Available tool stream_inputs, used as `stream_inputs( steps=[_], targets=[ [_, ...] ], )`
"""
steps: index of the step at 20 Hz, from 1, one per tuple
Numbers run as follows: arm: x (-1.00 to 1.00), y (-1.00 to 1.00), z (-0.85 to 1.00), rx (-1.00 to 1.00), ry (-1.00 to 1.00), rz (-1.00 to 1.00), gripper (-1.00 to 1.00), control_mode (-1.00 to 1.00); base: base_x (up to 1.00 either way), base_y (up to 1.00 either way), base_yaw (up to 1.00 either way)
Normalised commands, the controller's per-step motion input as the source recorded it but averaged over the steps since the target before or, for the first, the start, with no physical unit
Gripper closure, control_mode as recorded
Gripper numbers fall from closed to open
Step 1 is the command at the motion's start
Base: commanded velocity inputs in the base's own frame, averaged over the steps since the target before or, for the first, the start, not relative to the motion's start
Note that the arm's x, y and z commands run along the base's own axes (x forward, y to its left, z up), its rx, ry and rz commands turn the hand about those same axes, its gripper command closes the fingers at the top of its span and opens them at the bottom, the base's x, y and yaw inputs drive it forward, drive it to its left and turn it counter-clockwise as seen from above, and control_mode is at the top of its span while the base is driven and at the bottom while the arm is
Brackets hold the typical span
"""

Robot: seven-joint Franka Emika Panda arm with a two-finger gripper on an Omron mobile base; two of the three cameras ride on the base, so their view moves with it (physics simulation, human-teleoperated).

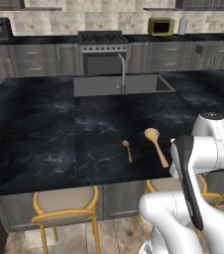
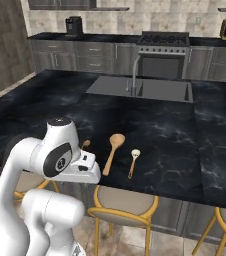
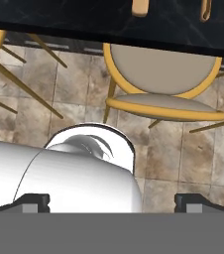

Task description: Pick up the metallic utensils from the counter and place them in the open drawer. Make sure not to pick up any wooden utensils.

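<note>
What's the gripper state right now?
Gripper: open, holding nothing, pointed down at the floor and a stool.

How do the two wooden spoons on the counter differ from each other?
The large spoon has a wide oval bowl and a long handle; the small spoon is about half as long, with a tiny bowl. The large spoon lies more slanted, the small one straighter. In the left base view the large one is on the right. Both are tan wood and lie flat on the black counter, bowls pointing away from the robot.
</note>
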Motion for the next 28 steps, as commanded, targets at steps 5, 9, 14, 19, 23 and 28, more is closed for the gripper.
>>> stream_inputs(
  steps=[5, 9, 14, 19, 23, 28],
  targets=[
    [0.32, 0.19, 0.0, 0.0, 0.0, 0.0, -1.0, -1.0, 0.0, 0.0, 0.0],
    [0.84, 0.29, 0.0, 0.0, 0.0, 0.01, -1.0, -1.0, 0.0, 0.0, 0.0],
    [0.87, 0.05, 0.03, -0.02, -0.03, -0.01, -1.0, -1.0, 0.0, 0.0, 0.0],
    [0.98, 0.0, 0.02, 0.0, -0.01, -0.01, -1.0, -1.0, 0.0, 0.0, 0.0],
    [0.78, 0.0, -0.09, 0.0, 0.01, 0.0, -1.0, -1.0, 0.0, 0.0, 0.0],
    [0.69, 0.0, -0.27, 0.0, 0.01, 0.0, -1.0, -1.0, 0.0, 0.0, 0.0]
  ],
)
